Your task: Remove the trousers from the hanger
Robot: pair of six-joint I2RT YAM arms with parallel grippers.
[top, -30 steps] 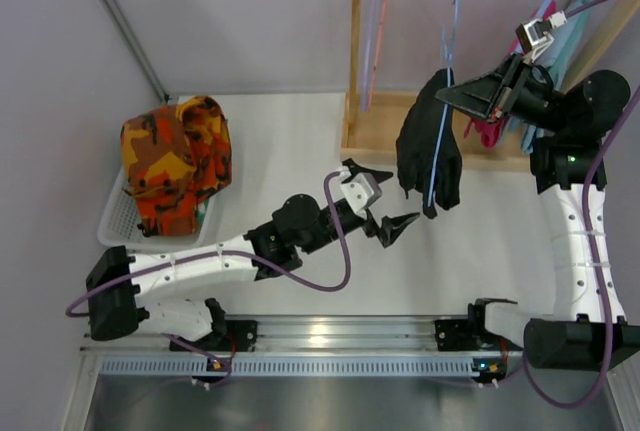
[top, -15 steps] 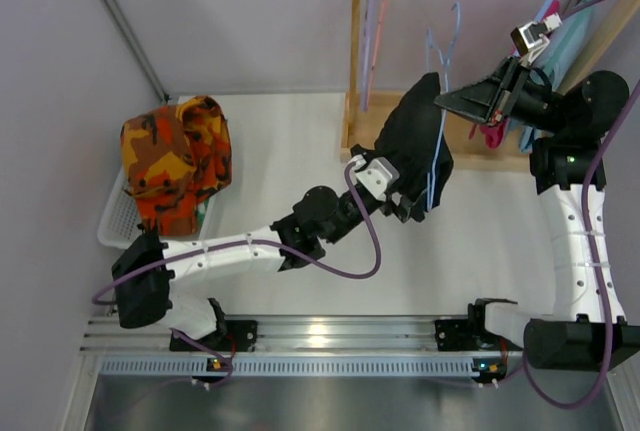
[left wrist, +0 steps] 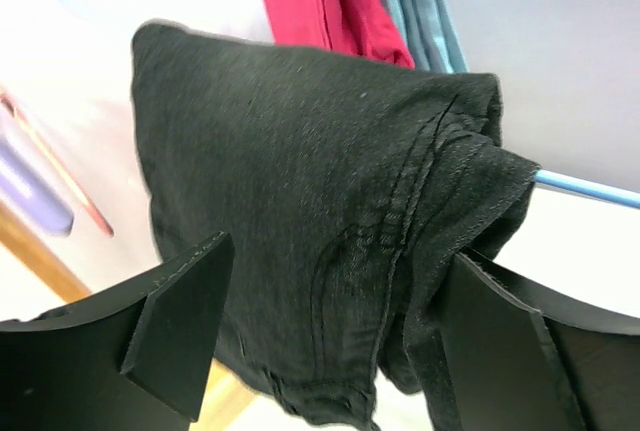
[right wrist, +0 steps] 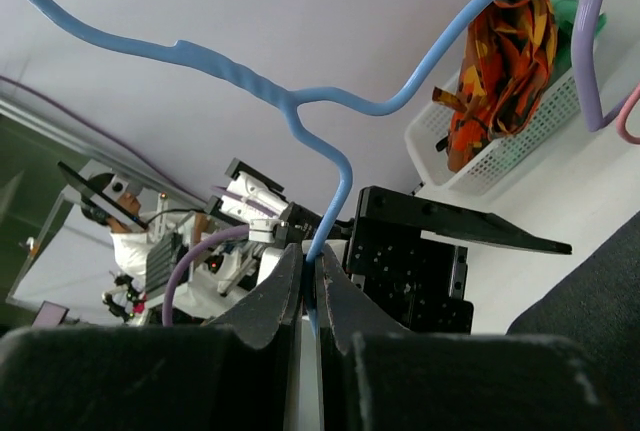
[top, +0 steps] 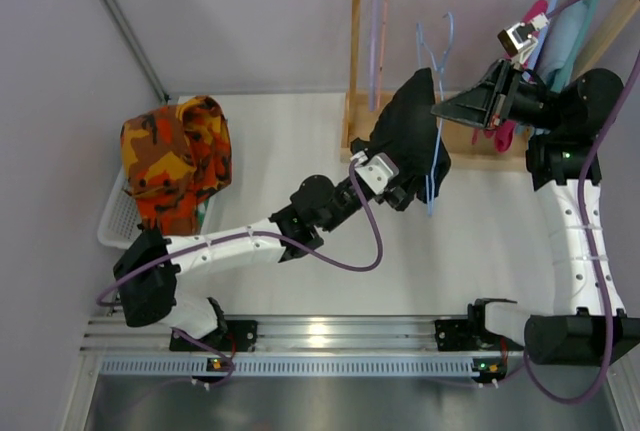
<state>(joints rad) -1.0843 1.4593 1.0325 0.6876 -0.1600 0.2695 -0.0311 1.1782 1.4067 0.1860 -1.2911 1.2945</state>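
Black trousers [left wrist: 320, 221] hang between the left gripper's [left wrist: 330, 351] spread fingers [left wrist: 185, 326]; right gripper [right wrist: 308, 273] clamps hanger [right wrist: 343, 176]

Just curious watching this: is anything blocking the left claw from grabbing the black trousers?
Nothing visible does. The left claw is open with a finger on each side of the trousers, which drape over the blue hanger pinched in the right claw.
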